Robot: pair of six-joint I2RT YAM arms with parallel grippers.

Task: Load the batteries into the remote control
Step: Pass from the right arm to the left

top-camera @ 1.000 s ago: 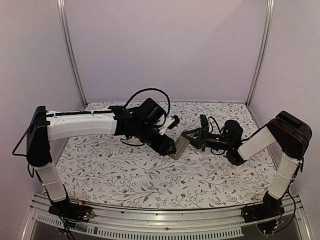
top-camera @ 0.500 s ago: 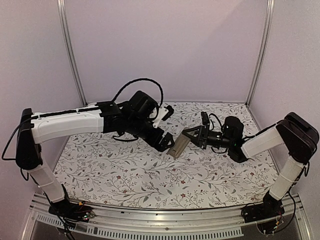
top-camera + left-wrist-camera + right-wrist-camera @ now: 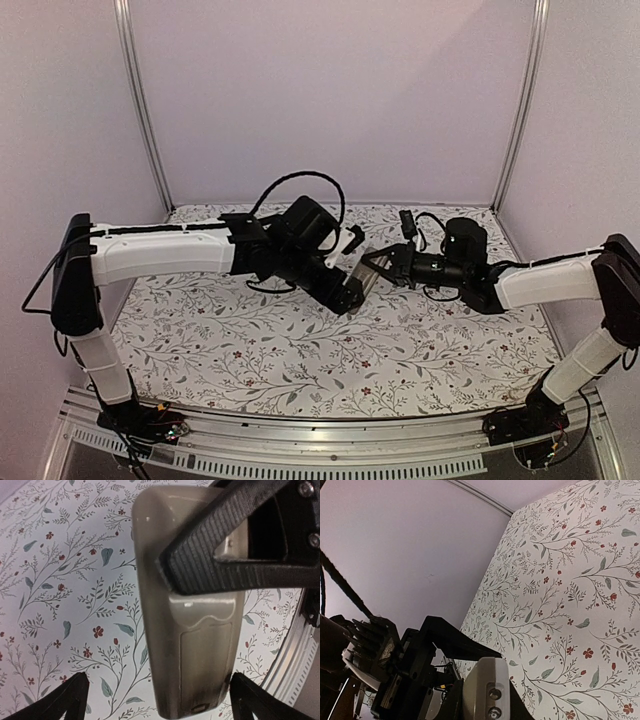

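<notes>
Hanging over the floral table [image 3: 250, 350], the remote control [image 3: 200, 630] is clamped at one end by the right gripper [image 3: 376, 267], its grey-tan back showing and the cover seemingly in place. The left gripper [image 3: 346, 294] sits at the remote's free end, fingers [image 3: 65, 700] spread wide on either side of it.

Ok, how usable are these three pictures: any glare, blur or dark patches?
Top external: soft, even light, no glare, but the remote control shows tiny. Left wrist: sharp, mild sheen on the remote's back. Right wrist: table pattern crisp; the remote's near end is soft, lower-left corner murky.
</notes>
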